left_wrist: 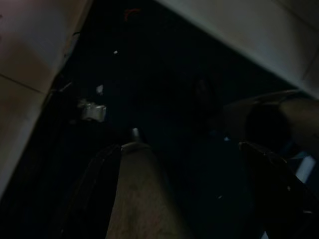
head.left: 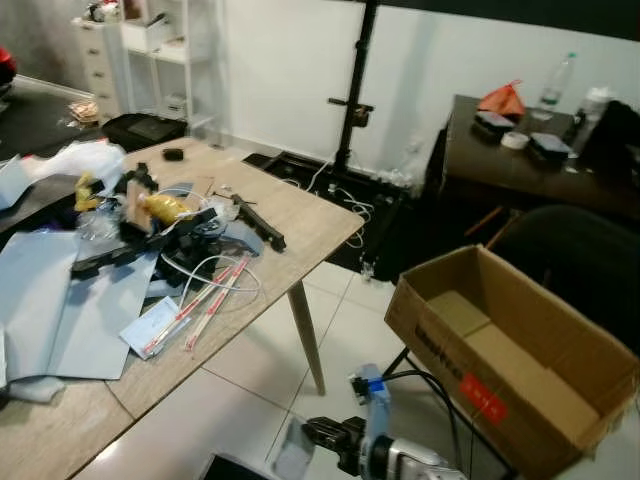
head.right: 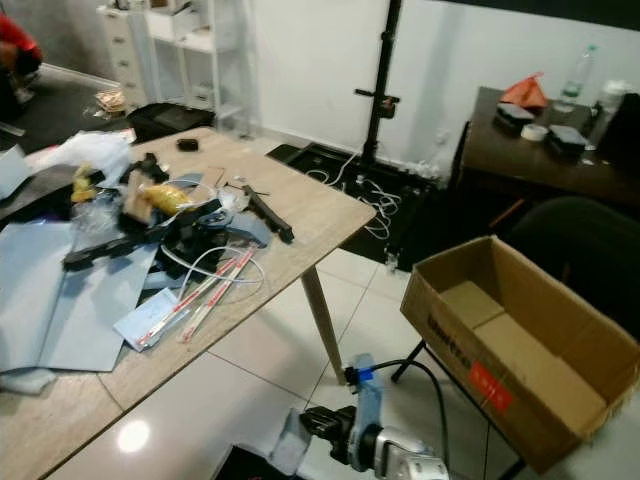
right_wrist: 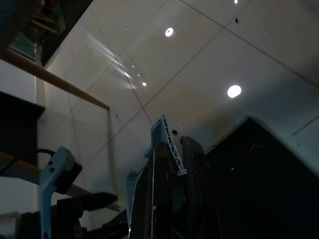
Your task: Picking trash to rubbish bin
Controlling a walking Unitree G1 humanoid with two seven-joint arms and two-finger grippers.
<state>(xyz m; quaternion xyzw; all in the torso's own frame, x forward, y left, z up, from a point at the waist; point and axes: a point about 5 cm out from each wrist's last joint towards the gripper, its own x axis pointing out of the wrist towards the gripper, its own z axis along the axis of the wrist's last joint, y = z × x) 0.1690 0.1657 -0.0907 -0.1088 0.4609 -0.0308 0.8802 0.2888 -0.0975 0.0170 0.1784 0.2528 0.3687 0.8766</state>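
Note:
An open, empty cardboard box [head.left: 520, 350] stands on a black-legged support to my right. Trash covers the wooden table [head.left: 300, 215] on my left: grey-blue sheets [head.left: 60, 300], red-and-white strips [head.left: 200, 300], a yellow item [head.left: 165, 207] and a white plastic bag [head.left: 75, 160]. Low over the tiles between table and box, my right gripper [head.left: 320, 435] is shut on a light blue plastic piece [head.left: 288, 450]. The right wrist view shows that ribbed piece [right_wrist: 167, 144] pinched between the fingers [right_wrist: 197, 189]. In the dark left wrist view my left gripper [left_wrist: 184, 147] hangs open, nothing between its fingers.
A table leg [head.left: 307, 340] slants down near the right gripper. A black stand [head.left: 355, 90] with cables on the floor rises behind the table. At the back right are a dark desk [head.left: 500, 150] with a bottle [head.left: 558, 80] and a black chair [head.left: 570, 250]. White shelves [head.left: 160, 50] stand at back left.

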